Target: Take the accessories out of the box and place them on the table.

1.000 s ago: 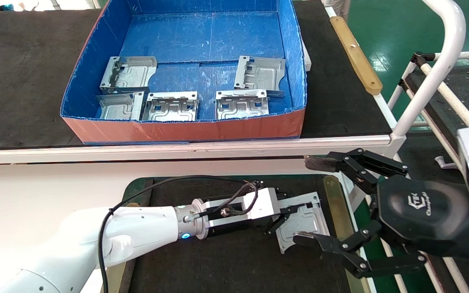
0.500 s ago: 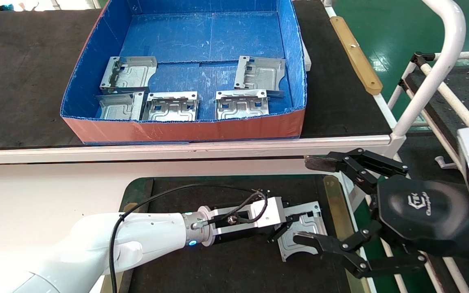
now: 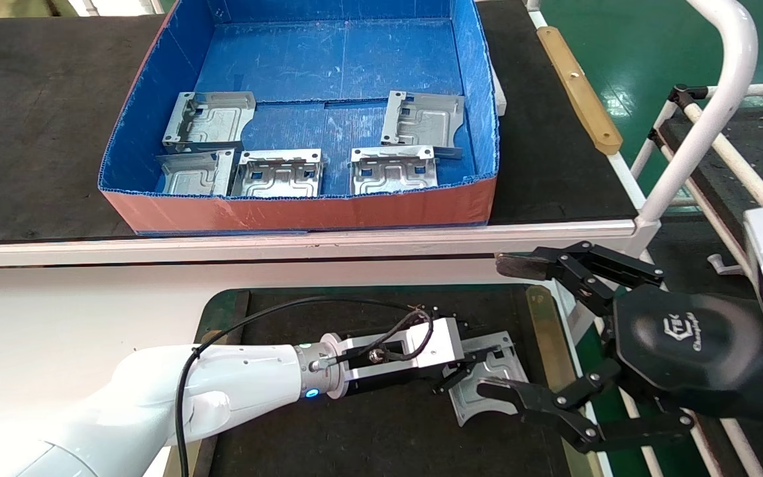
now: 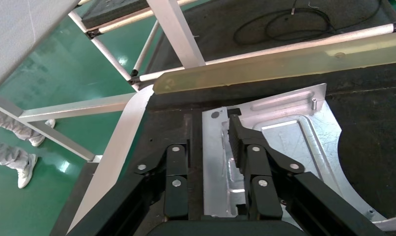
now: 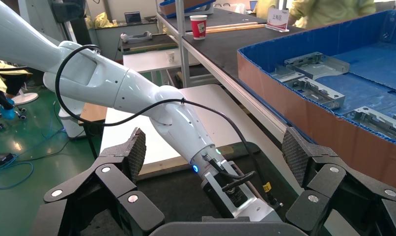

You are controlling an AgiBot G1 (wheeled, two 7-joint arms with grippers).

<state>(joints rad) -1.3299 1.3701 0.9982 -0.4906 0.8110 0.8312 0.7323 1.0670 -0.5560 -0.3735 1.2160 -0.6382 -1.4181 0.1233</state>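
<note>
My left gripper (image 3: 462, 371) is opening, letting go of one silvery bracket (image 3: 504, 364), lying on the dark mat of the table (image 3: 355, 430), near its right brass strip. In the left wrist view the gripper (image 4: 208, 132) has one edge strip of the bracket (image 4: 294, 142) between the fingers. Several more brackets (image 3: 279, 173) lie in the front half of the blue box (image 3: 302, 212) on the bench beyond. My right gripper (image 3: 504, 328) is wide open and empty, just right of the left gripper; it also shows in the right wrist view (image 5: 215, 152).
The box stands on a black-matted bench (image 3: 37, 132). A brass strip (image 3: 544, 344) and a green border edge the table's right side. A white tube frame (image 3: 719, 99) rises at the right. The right wrist view shows the box (image 5: 309, 113) and a red cup (image 5: 198, 25).
My left gripper has moved the bracket a little toward me and lower, onto the mat. The right gripper has not moved.
</note>
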